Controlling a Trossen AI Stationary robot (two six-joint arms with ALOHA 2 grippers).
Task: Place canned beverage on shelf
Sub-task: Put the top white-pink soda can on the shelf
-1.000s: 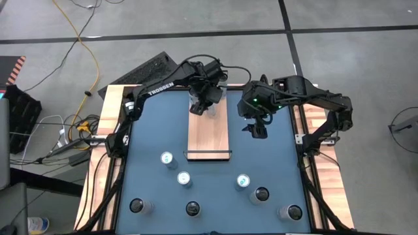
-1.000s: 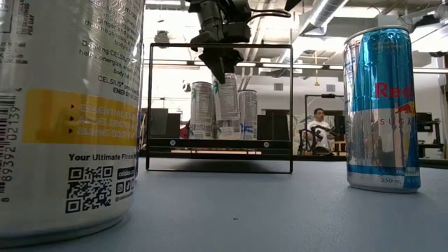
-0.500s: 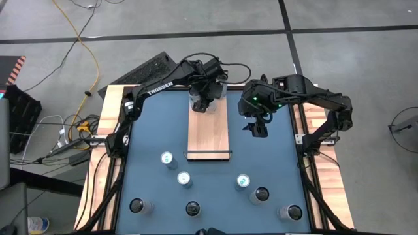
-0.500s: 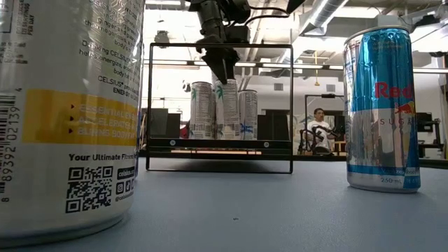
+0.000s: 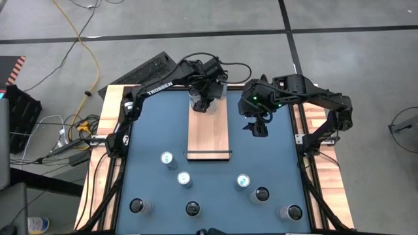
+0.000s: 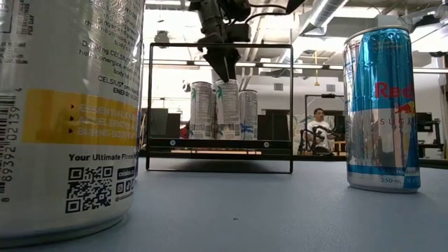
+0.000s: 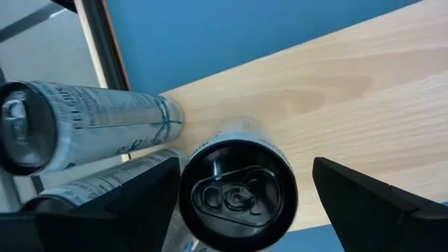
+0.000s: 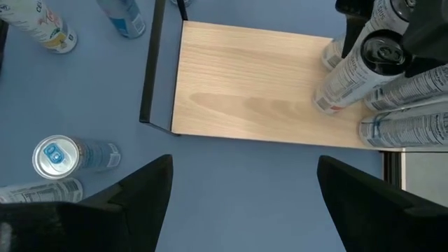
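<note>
Robotics lab — exposed ceiling ducts (image 6: 329, 10)

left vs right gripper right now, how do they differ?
1. Left gripper sits over the shelf's far end; right gripper hangs beside the shelf over the blue table.
2. Left gripper's fingers straddle a standing can, apart from it; nothing stands between the right gripper's fingers.

Shared: both open, neither holding anything.

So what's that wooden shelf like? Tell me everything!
The shelf is a long, narrow board of pale wood lying flat on the blue table. Thin black metal rails rise at its short ends. Several white cans stand upright at its far end; the rest is bare. The left gripper hangs open above one of the cans.
</note>
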